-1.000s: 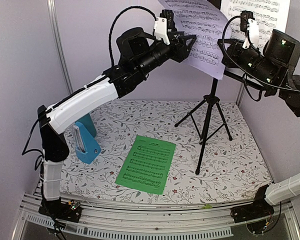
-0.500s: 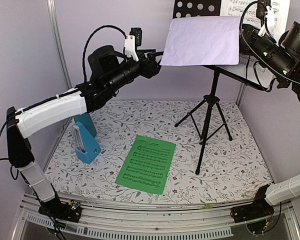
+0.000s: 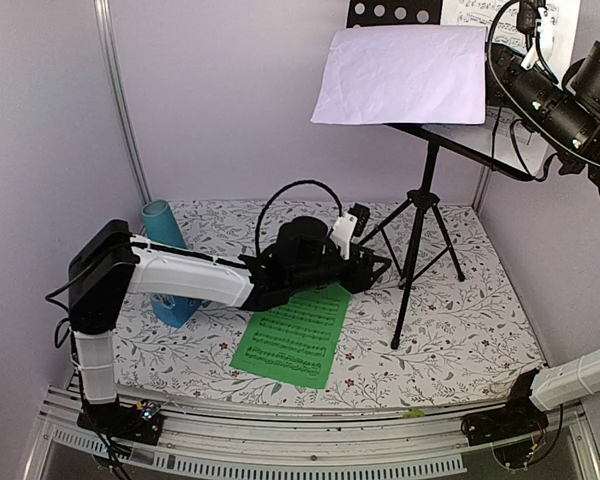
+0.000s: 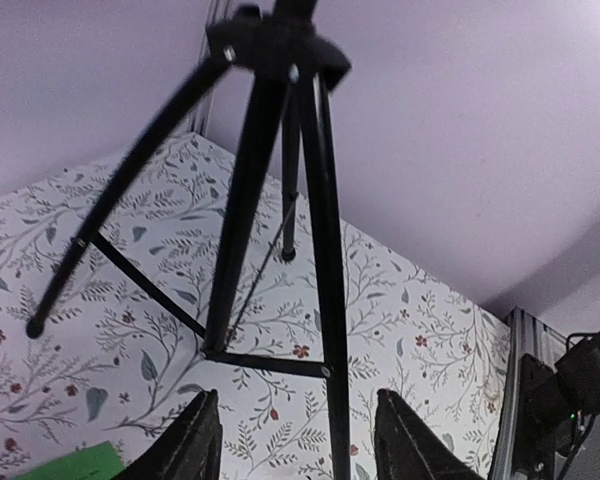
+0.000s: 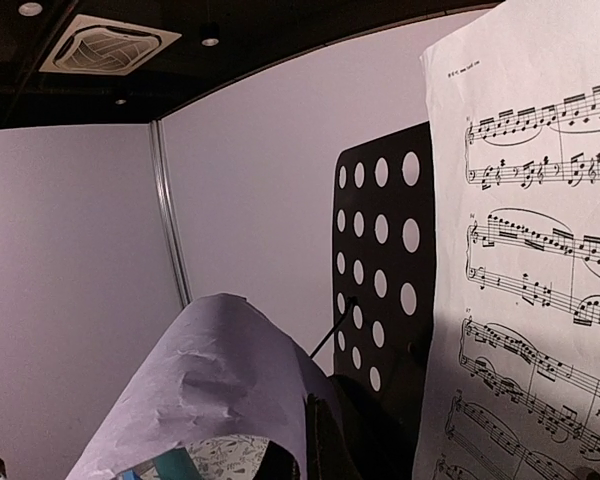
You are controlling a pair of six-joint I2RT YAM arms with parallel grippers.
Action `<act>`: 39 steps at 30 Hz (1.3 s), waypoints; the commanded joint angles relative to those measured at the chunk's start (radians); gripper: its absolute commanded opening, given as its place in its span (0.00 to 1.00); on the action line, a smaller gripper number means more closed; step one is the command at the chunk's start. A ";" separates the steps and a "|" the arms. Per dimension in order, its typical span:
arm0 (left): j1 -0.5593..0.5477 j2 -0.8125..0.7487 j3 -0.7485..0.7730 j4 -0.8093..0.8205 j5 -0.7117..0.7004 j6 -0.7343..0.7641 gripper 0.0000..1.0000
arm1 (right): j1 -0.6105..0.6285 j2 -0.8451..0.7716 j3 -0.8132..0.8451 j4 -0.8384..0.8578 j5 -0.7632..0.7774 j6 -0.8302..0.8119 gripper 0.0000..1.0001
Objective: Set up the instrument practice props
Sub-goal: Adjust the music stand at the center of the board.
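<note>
Left gripper (image 3: 378, 268), jaws half parted and empty, low beside the black tripod music stand (image 3: 417, 235); right gripper (image 3: 528, 18) closed by its desk. White page (image 3: 400, 75) droops there; green page (image 3: 295, 335) and blue metronome (image 3: 177, 308) rest on the floral table (image 3: 460, 330).

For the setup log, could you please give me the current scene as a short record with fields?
music stand: upright at the back right of the table
drooping page: in the right gripper, flopped forward, blank side showing
printed page: upright at the desk's right side
green page: flat on the table, far edge under the left arm
metronome: on the table at left, mostly hidden by the left arm
left gripper: open, empty, low beside the stand
right arm: raised beside the desk
</note>
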 commanded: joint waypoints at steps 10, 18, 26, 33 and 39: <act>-0.105 0.245 0.076 0.006 0.023 -0.081 0.43 | -0.004 -0.040 0.022 -0.029 -0.030 0.033 0.00; -0.134 0.293 0.102 -0.015 0.044 -0.091 0.38 | -0.003 -0.057 0.013 -0.034 -0.036 0.049 0.00; -0.152 0.340 0.164 -0.060 0.047 -0.088 0.34 | -0.004 -0.074 -0.003 -0.033 -0.034 0.054 0.00; -0.162 0.375 0.215 -0.084 0.064 -0.089 0.22 | -0.003 -0.082 -0.006 -0.036 -0.033 0.055 0.00; -0.187 0.435 0.310 -0.119 0.085 -0.086 0.16 | -0.004 -0.086 -0.004 -0.036 -0.029 0.048 0.00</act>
